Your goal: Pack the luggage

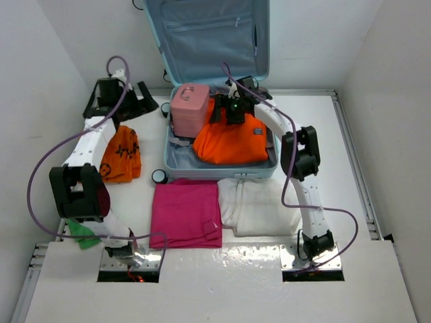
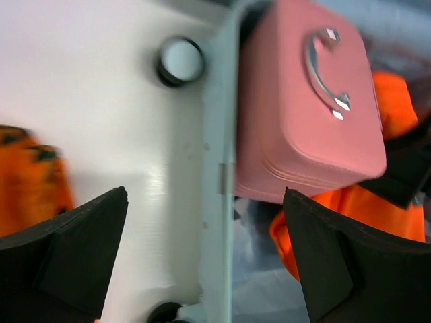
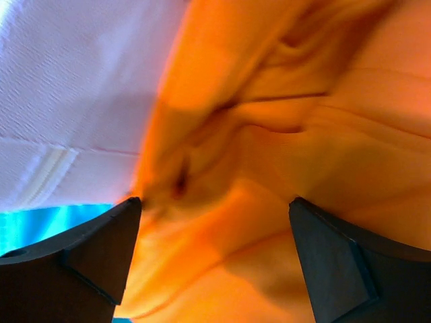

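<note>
Top external: luggage point(image 1: 202, 40) open at the table's far middle, orange garment point(image 1: 232, 141) lying inside. Right gripper point(image 1: 236, 111) spread above that garment, gripping nothing; left gripper point(image 1: 143, 101) likewise apart and empty beside the shell. Placing step apparently done; next, probably closing the right gripper again above the orange garment.

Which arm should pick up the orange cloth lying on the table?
Left. The left pincer is open near the orange cloth, left of the luggage. The right pincer is over the orange top inside the luggage, farther away.

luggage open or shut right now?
Open. The luggage lid stands raised at the back, lining showing; a pink case and an orange garment lie in the base.
</note>
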Available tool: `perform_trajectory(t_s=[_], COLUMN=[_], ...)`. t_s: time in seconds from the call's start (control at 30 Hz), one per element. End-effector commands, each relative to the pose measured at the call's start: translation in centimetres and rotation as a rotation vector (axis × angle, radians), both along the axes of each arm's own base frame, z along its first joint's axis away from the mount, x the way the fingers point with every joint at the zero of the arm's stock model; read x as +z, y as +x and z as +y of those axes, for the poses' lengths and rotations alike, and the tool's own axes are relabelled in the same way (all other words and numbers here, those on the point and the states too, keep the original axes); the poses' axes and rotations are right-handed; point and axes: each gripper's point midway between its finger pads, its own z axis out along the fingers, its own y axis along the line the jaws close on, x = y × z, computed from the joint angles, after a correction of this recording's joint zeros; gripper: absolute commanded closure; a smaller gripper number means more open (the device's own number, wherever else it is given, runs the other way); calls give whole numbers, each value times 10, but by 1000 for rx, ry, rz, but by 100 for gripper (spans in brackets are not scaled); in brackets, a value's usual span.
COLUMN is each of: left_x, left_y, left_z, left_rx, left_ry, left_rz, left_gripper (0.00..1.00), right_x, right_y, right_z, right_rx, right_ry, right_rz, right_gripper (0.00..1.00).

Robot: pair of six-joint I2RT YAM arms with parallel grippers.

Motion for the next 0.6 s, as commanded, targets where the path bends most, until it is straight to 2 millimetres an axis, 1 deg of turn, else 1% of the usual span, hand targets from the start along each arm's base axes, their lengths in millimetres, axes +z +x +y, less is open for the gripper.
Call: perform_trajectory(t_s=[0.0,0.03,0.07,0.1,0.13,0.17,0.2,0.23,0.27,0.3,0.33,0.37,0.4,0.43,0.47,0.5,0.53,0.57], left_x=[42,39,38,35,37,39,40,40,51,46,45,48,52,47,52,47,51,51], left_y=[-7,-10,-15,-17,-21,-29,-34,-39,-44,-49,-53,-56,-61,-63,-65,-66,-68,-68], left_z=[47,54,67,68,73,83,85,89,86,95,93,97,99,99,102,101,104,104], left_rx=[123,137,148,128,129,135,125,125,107,107,93,94,82,76,87,72,82,82], left_ry=[49,49,77,77,95,126,139,156,172,197,204,210,222,227,231,234,238,238], left_rz=[-98,-84,-74,-69,-78,-88,-94,-98,-137,-140,-143,-160,-176,-166,-176,-170,-179,-179], left_gripper=[1,1,1,1,1,1,1,1,1,1,1,1,1,1,1,1,1,1], right_x=[-1,5,14,30,47,74,104,123,179,184,177,216,195,171,161,166,147,109], right_y=[16,12,10,8,-5,-12,-25,-37,-55,-70,-84,-105,-123,-137,-159,-184,-203,-230], right_z=[-72,-72,-77,-81,-68,-66,-68,-63,-65,-70,-73,-82,-93,-102,-115,-123,-140,-141], right_rx=[-80,-54,-49,-48,38,72,109,167,197,247,304,347,376,426,471,504,571,626], right_ry=[-214,-186,-158,-125,3,59,90,138,150,117,72,22,-43,-102,-169,-198,-328,-358], right_rz=[-81,-76,-74,-85,-65,-92,-136,-162,-280,-303,-326,-460,-422,-409,-439,-458,-498,-434], right_gripper=[9,7,6,4,4,4,4,4,4,4,3,3,3,3,3,5,6,6])
